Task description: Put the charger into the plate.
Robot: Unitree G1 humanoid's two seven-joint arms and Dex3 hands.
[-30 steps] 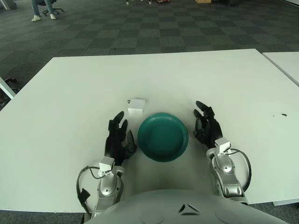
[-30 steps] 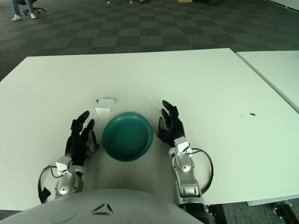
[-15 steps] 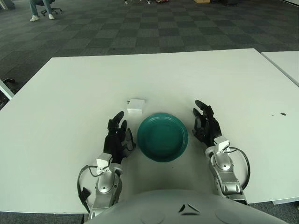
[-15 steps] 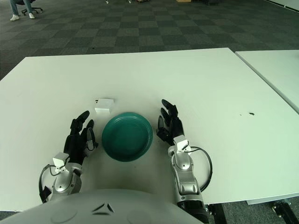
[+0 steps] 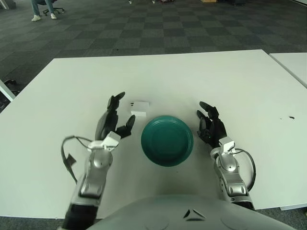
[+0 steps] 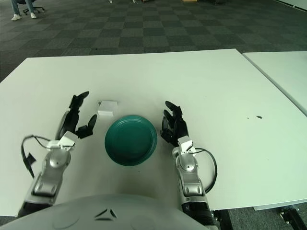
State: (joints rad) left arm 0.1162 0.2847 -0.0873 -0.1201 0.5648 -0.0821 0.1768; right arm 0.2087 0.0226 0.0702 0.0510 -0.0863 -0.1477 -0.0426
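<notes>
A small white charger [image 5: 139,108] lies on the white table just beyond the left rim of a round green plate [image 5: 167,140]. My left hand [image 5: 114,118] is raised above the table to the left of the charger, fingers spread, holding nothing. My right hand [image 5: 209,126] rests just right of the plate, fingers relaxed and empty. The plate holds nothing.
The white table [image 5: 216,81] stretches wide beyond the plate. A second table's corner [image 5: 292,64] shows at the far right. A small dark speck [image 5: 290,117] lies on the table to the right. Checkered carpet lies beyond.
My left hand has lifted off the table and moved forward, toward the charger's left side, with fingers still spread. The right hand, plate and charger have stayed put.
</notes>
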